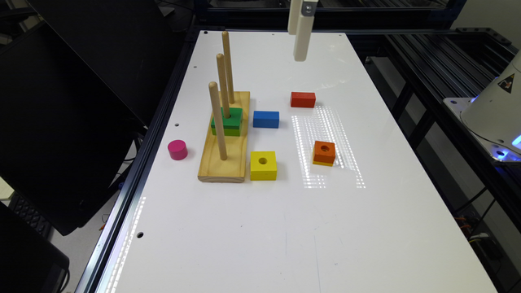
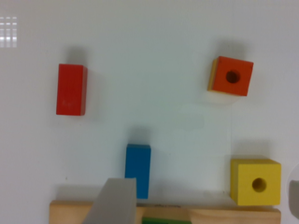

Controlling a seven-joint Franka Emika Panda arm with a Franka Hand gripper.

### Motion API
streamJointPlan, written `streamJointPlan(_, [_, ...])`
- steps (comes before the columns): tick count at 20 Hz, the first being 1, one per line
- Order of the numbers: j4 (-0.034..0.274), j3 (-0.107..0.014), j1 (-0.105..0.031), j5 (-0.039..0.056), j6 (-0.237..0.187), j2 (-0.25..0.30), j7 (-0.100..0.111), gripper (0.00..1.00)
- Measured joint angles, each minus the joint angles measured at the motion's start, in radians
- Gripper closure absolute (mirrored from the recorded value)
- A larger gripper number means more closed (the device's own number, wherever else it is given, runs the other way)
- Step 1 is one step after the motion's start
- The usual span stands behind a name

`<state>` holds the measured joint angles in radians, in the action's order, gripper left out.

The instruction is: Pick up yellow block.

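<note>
Gleaming white table (image 1: 285, 228) (black monitors (image 1: 73, 101) alongside); yellow block (image 1: 263, 165) just beside peg base (image 1: 224, 162); claw (image 1: 300, 30) opening unclear.

The bright yellow square wooden block with a round hole through its centre (image 1: 263, 165) (image 2: 255, 181) lies flat on the white table (image 1: 285, 228), with the hole facing up. It rests just beside the pale wooden peg base (image 1: 224, 140), at the end of the base nearer the exterior view's bottom. Nothing holds it.
</note>
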<state>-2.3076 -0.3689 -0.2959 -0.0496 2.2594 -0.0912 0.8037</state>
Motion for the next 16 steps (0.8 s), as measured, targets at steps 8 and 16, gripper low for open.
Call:
streamJointPlan(8, [0.032,-0.008,0.000,0.0006,0.000,0.031,0.007,0.00])
streamJointPlan(16, [0.070,-0.069,0.000,0.0097,0.000,0.063,0.075,0.00])
